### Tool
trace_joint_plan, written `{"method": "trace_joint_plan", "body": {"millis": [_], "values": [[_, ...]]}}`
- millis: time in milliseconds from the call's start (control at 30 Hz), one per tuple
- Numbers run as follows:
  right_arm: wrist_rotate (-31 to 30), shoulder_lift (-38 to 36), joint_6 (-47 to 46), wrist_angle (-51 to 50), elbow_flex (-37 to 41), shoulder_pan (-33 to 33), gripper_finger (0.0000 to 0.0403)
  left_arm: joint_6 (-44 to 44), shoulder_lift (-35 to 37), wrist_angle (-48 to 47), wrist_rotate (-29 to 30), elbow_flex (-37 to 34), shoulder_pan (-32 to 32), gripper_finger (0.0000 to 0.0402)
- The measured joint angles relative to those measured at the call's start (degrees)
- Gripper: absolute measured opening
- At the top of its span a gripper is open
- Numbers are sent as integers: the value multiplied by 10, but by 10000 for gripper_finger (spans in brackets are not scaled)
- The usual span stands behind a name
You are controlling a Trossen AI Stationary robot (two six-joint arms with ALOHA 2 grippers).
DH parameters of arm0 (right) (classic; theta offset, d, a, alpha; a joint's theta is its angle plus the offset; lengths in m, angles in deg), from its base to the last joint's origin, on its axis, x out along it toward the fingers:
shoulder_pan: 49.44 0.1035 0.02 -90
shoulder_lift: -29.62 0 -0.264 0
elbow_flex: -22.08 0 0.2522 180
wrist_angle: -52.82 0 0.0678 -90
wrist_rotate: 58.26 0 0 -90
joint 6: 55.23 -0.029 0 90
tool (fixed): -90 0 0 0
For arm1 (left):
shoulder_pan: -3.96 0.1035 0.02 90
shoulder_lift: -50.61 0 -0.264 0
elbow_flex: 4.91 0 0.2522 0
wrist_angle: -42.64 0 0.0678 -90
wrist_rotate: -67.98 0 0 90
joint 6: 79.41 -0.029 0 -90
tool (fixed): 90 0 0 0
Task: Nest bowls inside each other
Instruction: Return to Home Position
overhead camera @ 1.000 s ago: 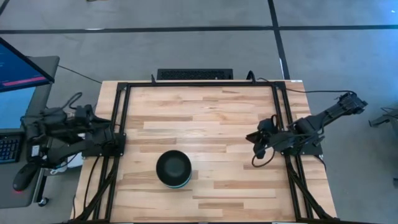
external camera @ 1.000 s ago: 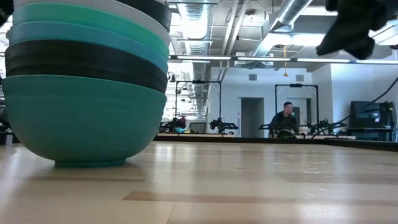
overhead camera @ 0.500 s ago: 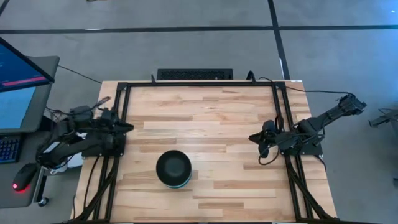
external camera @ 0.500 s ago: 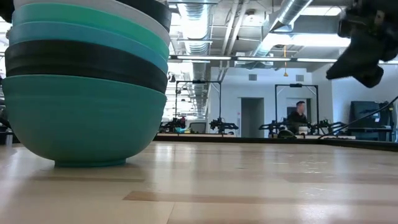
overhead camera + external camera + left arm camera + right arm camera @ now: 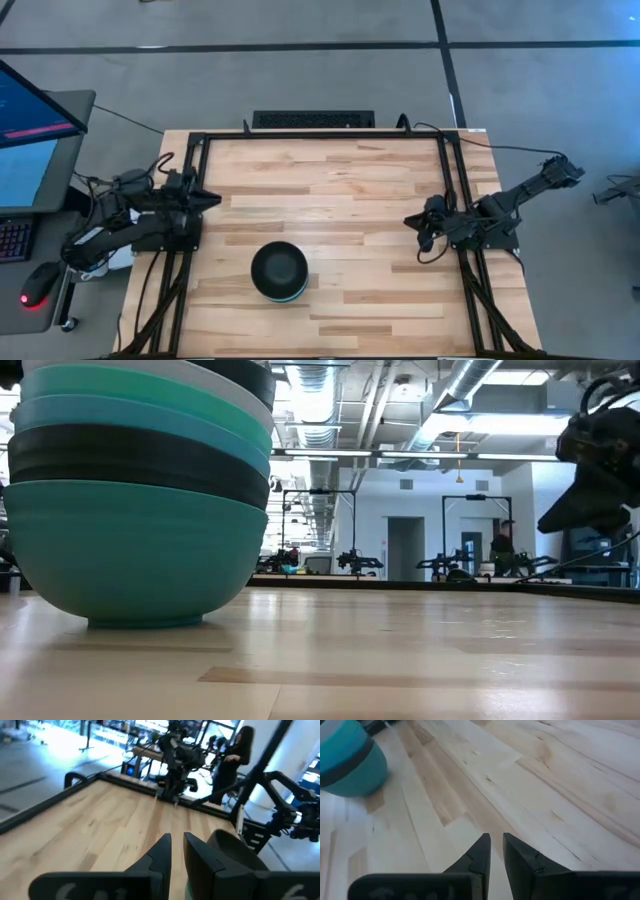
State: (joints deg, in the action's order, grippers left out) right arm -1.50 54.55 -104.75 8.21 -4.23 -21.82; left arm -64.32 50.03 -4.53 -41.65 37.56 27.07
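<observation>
The bowls stand nested in one stack [image 5: 279,270] on the table, a little left of centre toward the near edge, a black bowl on top. In the low view the stack [image 5: 135,490] shows a teal bowl at the bottom, then black, blue, cyan, white and black rims. Its foot rests on the wood. My left gripper [image 5: 215,200] hovers at the table's left edge, shut and empty. My right gripper [image 5: 408,220] hovers at the right edge, shut and empty. The stack also shows in the right wrist view [image 5: 347,757].
A black frame [image 5: 320,135] runs round the tabletop. A monitor [image 5: 30,105] and a mouse [image 5: 40,285] sit left of the table. A person [image 5: 235,762] stands beyond the table's right side, and another is far off in the low view.
My left arm has swung out from its folded place, so that its gripper now points toward the table's right edge over the left frame rail. My right gripper has gone down and drawn back a little toward the right edge. The stack has stayed still.
</observation>
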Motion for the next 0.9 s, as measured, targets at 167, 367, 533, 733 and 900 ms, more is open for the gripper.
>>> {"method": "trace_joint_plan", "body": {"millis": [167, 367, 533, 733, 900], "values": [[-3, -35, -1, 1, 30, 0, 74, 35, 0, 37, 3, -60, 0, 41], [-16, -57, 9, 4, 32, 0, 74, 80, 0, 231, -29, -188, 0, 41], [-16, -59, 10, 4, 32, 0, 74, 107, 0, 317, -32, -259, 0, 41], [-29, -59, 16, 3, 32, 0, 74, 84, -5, 340, -30, -265, 0, 41], [-30, -58, 20, 3, 32, 0, 74, 90, -13, 342, -24, -267, 0, 41]]}}
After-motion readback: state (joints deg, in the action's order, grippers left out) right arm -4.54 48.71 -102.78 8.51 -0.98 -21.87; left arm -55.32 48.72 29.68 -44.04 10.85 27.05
